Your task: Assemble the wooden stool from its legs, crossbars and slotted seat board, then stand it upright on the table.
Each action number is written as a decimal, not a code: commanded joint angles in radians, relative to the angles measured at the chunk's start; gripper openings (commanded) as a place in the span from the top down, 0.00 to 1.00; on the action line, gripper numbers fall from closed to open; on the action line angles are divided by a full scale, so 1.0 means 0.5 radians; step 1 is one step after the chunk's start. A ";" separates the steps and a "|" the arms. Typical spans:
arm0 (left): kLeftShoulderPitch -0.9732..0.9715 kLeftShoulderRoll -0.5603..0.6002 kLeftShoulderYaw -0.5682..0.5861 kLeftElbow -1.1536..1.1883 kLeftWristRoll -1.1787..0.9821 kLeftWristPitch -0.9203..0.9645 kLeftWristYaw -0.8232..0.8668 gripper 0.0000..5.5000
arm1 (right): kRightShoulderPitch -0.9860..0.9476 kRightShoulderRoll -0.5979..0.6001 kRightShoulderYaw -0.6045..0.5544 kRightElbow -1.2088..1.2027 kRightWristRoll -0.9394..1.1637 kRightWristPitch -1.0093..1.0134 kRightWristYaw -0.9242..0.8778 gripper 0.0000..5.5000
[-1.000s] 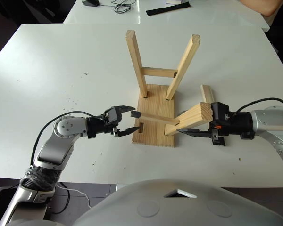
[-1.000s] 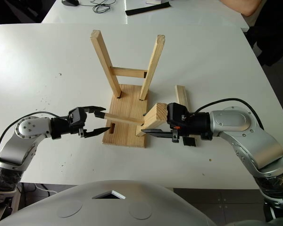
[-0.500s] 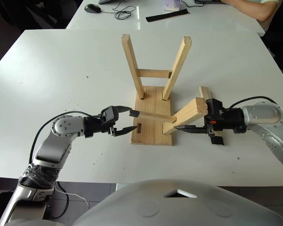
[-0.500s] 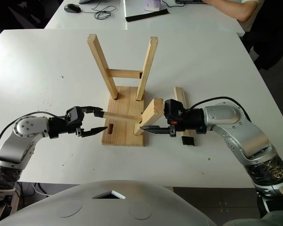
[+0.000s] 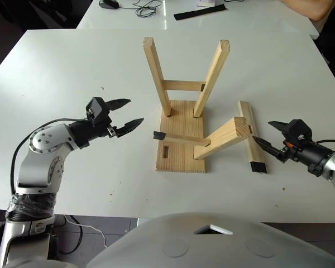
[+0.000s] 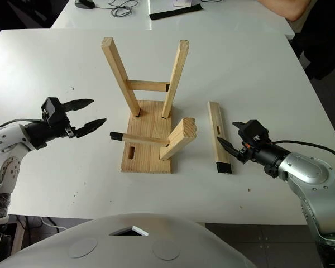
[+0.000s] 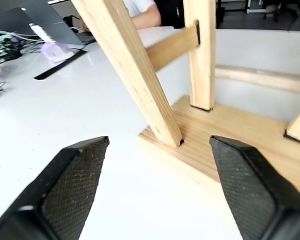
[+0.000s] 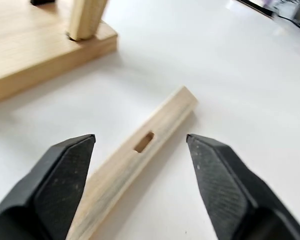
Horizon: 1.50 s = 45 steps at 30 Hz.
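Two legs stand upright in the far slots of the board (image 5: 184, 163): far-left leg (image 5: 157, 75) and far-right leg (image 5: 211, 78), joined by a crossbar (image 5: 183, 85). The board lies flat mid-worktop (image 5: 72, 67).

A third leg (image 5: 223, 138) leans tilted at the board's near-right corner, its foot on the board. A second crossbar (image 5: 181, 138) sticks out from it to the left, its dark tip free above the board. The near-left slot (image 5: 166, 151) is open.

A loose leg (image 5: 254, 152) lies flat on the worktop just right of the board, dark end nearest.

Left end effector (image 5: 135, 110): fingers spread, holding nothing, hovering left of the board and apart from it.

Right end effector (image 5: 262, 131): fingers spread, holding nothing, just right of the loose leg.
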 commanded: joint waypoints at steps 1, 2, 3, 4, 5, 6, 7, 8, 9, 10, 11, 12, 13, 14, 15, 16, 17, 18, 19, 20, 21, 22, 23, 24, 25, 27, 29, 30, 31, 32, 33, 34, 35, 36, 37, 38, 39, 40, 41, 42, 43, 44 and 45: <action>-0.129 0.027 0.186 -0.139 -0.159 0.319 0.268 0.32 | 0.099 0.363 0.088 -0.193 -0.100 0.109 -0.356 0.34; -0.195 0.037 0.198 -0.142 -0.192 0.423 0.346 0.32 | 0.092 0.454 0.114 -0.217 -0.086 0.144 -0.418 0.34; -0.258 0.038 0.204 -0.145 -0.217 0.513 0.414 0.32 | 0.077 0.518 0.140 -0.229 -0.078 0.169 -0.459 0.34; -0.325 0.026 0.216 -0.146 -0.255 0.589 0.478 0.32 | 0.055 0.569 0.168 -0.229 -0.076 0.190 -0.490 0.34; -0.396 0.006 0.230 -0.144 -0.311 0.661 0.533 0.32 | 0.035 0.606 0.189 -0.210 -0.081 0.205 -0.509 0.34; -0.452 -0.018 0.245 -0.144 -0.363 0.719 0.579 0.32 | 0.022 0.631 0.202 -0.188 -0.092 0.213 -0.524 0.34; -0.487 -0.035 0.257 -0.149 -0.406 0.765 0.615 0.32 | 0.013 0.651 0.205 -0.160 -0.104 0.218 -0.535 0.34; -0.513 -0.046 0.266 -0.159 -0.453 0.817 0.647 0.32 | 0.010 0.665 0.199 -0.120 -0.120 0.215 -0.545 0.34; -0.528 -0.052 0.272 -0.171 -0.485 0.854 0.673 0.32 | 0.016 0.677 0.190 -0.086 -0.136 0.210 -0.555 0.34; -0.537 -0.057 0.278 -0.184 -0.501 0.871 0.695 0.32 | 0.027 0.690 0.179 -0.056 -0.149 0.201 -0.564 0.34; -0.556 -0.070 0.283 -0.190 -0.519 0.885 0.719 0.32 | 0.035 0.706 0.168 -0.017 -0.161 0.189 -0.574 0.34; -0.573 -0.081 0.287 -0.194 -0.530 0.893 0.739 0.32 | 0.043 0.719 0.168 0.013 -0.173 0.185 -0.582 0.34; -0.590 -0.086 0.284 -0.198 -0.526 0.891 0.754 0.32 | 0.054 0.736 0.187 0.039 -0.178 0.199 -0.579 0.34; -0.608 -0.090 0.276 -0.198 -0.524 0.893 0.766 0.32 | 0.067 0.748 0.211 0.054 -0.184 0.208 -0.575 0.34; -0.618 -0.091 0.268 -0.200 -0.522 0.896 0.771 0.32 | 0.081 0.758 0.242 0.052 -0.188 0.213 -0.571 0.34; -0.629 -0.090 0.251 -0.199 -0.511 0.893 0.771 0.32 | 0.093 0.778 0.260 0.040 -0.177 0.221 -0.565 0.34; -0.628 -0.087 0.238 -0.203 -0.497 0.889 0.770 0.32 | 0.106 0.804 0.266 0.015 -0.154 0.230 -0.560 0.34; -0.623 -0.087 0.228 -0.205 -0.487 0.884 0.769 0.32 | 0.114 0.827 0.268 -0.014 -0.137 0.238 -0.558 0.34; -0.617 -0.089 0.220 -0.205 -0.477 0.880 0.768 0.32 | 0.120 0.846 0.264 -0.035 -0.129 0.244 -0.562 0.31; -0.605 -0.089 0.210 -0.208 -0.464 0.875 0.765 0.32 | 0.124 0.868 0.253 -0.054 -0.116 0.251 -0.567 0.29; -0.587 -0.088 0.204 -0.219 -0.454 0.874 0.767 0.32 | 0.115 0.884 0.236 -0.068 -0.102 0.269 -0.574 0.26; -0.571 -0.088 0.197 -0.230 -0.443 0.871 0.770 0.32 | 0.109 0.895 0.223 -0.080 -0.095 0.283 -0.577 0.24; -0.553 -0.091 0.193 -0.244 -0.434 0.870 0.774 0.32 | 0.102 0.903 0.215 -0.090 -0.095 0.292 -0.582 0.22; -0.542 -0.095 0.192 -0.254 -0.430 0.871 0.777 0.32 | 0.092 0.909 0.210 -0.099 -0.096 0.300 -0.589 0.19; -0.536 -0.101 0.189 -0.260 -0.425 0.872 0.781 0.32 | 0.084 0.914 0.210 -0.111 -0.094 0.313 -0.595 0.17; -0.534 -0.108 0.181 -0.270 -0.420 0.875 0.789 0.32 | 0.082 0.922 0.231 -0.130 -0.094 0.331 -0.597 0.17; -0.535 -0.116 0.178 -0.279 -0.415 0.879 0.792 0.32 | 0.093 0.939 0.264 -0.123 -0.107 0.331 -0.600 0.17; -0.544 -0.118 0.172 -0.277 -0.411 0.882 0.790 0.32 | 0.109 0.952 0.287 -0.112 -0.122 0.321 -0.608 0.17; -0.551 -0.121 0.168 -0.276 -0.409 0.884 0.788 0.32 | 0.127 0.970 0.315 -0.093 -0.139 0.310 -0.620 0.17; -0.560 -0.122 0.160 -0.275 -0.406 0.886 0.788 0.32 | 0.152 0.990 0.351 -0.071 -0.162 0.292 -0.635 0.17; -0.564 -0.123 0.152 -0.276 -0.400 0.886 0.788 0.32 | 0.171 1.007 0.381 -0.053 -0.180 0.272 -0.647 0.17; -0.568 -0.123 0.145 -0.276 -0.396 0.886 0.787 0.32 | 0.190 1.022 0.408 -0.037 -0.197 0.250 -0.657 0.17; -0.570 -0.124 0.139 -0.277 -0.394 0.887 0.786 0.32 | 0.205 1.035 0.426 -0.019 -0.213 0.227 -0.665 0.17; -0.571 -0.123 0.135 -0.277 -0.393 0.887 0.784 0.32 | 0.214 1.042 0.438 -0.003 -0.226 0.203 -0.663 0.17; -0.574 -0.121 0.130 -0.275 -0.391 0.887 0.782 0.32 | 0.224 1.045 0.448 0.008 -0.235 0.179 -0.656 0.17; -0.577 -0.119 0.126 -0.273 -0.390 0.888 0.780 0.32 | 0.229 1.047 0.452 0.018 -0.240 0.157 -0.652 0.17; -0.583 -0.117 0.124 -0.266 -0.389 0.889 0.779 0.32 | 0.229 1.048 0.450 0.030 -0.246 0.137 -0.649 0.20; -0.588 -0.116 0.123 -0.260 -0.389 0.888 0.779 0.32 | 0.227 1.050 0.444 0.043 -0.250 0.116 -0.646 0.21; -0.594 -0.116 0.121 -0.254 -0.388 0.889 0.780 0.32 | 0.226 1.051 0.439 0.055 -0.252 0.099 -0.643 0.25; -0.598 -0.116 0.120 -0.250 -0.386 0.888 0.782 0.32 | 0.226 1.053 0.438 0.063 -0.254 0.086 -0.641 0.27; -0.601 -0.118 0.117 -0.247 -0.383 0.888 0.784 0.32 | 0.227 1.054 0.439 0.069 -0.255 0.073 -0.640 0.30; -0.605 -0.120 0.113 -0.246 -0.379 0.888 0.786 0.32 | 0.227 1.055 0.441 0.074 -0.257 0.062 -0.639 0.33; -0.609 -0.123 0.108 -0.244 -0.376 0.887 0.788 0.32 | 0.226 1.053 0.446 0.080 -0.262 0.050 -0.637 0.35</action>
